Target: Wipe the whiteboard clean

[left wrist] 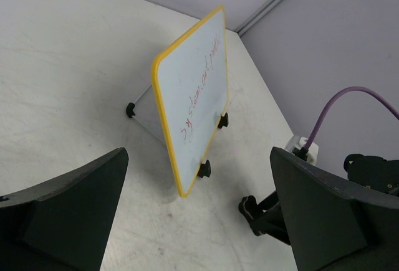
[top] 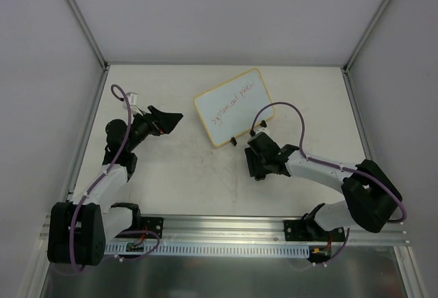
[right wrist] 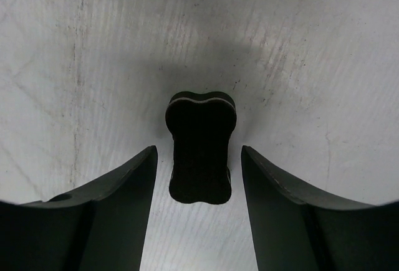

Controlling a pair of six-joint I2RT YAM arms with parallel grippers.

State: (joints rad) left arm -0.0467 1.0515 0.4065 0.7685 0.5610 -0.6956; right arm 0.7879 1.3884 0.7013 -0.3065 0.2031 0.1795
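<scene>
The whiteboard (top: 233, 106) stands tilted on its black clip feet at the table's middle back, with red handwriting on it. It also shows in the left wrist view (left wrist: 193, 90). My left gripper (top: 170, 121) is open and empty, just left of the board and pointing at it (left wrist: 198, 202). My right gripper (top: 256, 166) is open, low over the table in front of the board's near edge. A small black eraser (right wrist: 201, 149) lies between its fingers, with gaps on both sides. The eraser also shows in the left wrist view (left wrist: 249, 207).
The pale table (top: 178, 181) is walled by white panels at the back and sides. A metal rail (top: 226, 229) with the arm bases runs along the near edge. Purple cables loop over both arms.
</scene>
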